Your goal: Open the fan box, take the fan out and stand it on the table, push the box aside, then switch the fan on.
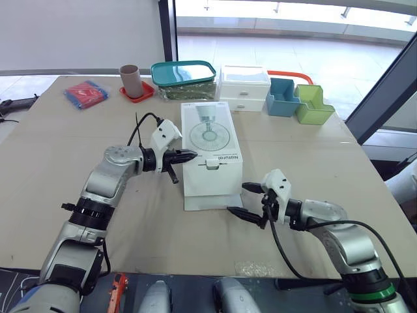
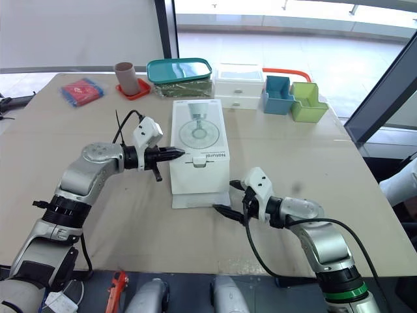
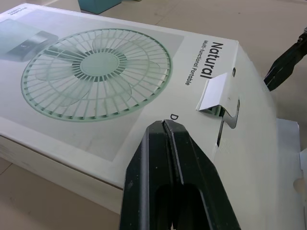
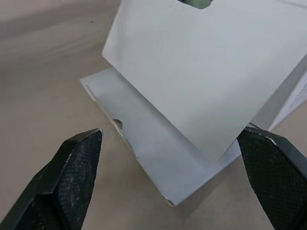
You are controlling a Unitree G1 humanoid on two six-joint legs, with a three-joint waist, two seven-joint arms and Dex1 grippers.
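The white fan box, with a fan picture and the word "Natural" on its top, lies flat at the middle of the table. A small tab sticks up near its near end. At that end a flap hangs down and a lower flap lies out on the table. My left gripper is shut with nothing in it, and its tips rest at the box's left top edge near the tab. My right gripper stands open just right of the box's near end, facing the flaps.
Along the table's far edge stand a brown cup on a red coaster, a teal-lidded container, a white drawer unit, and a blue bin and a green bin. A red-and-blue packet lies far left.
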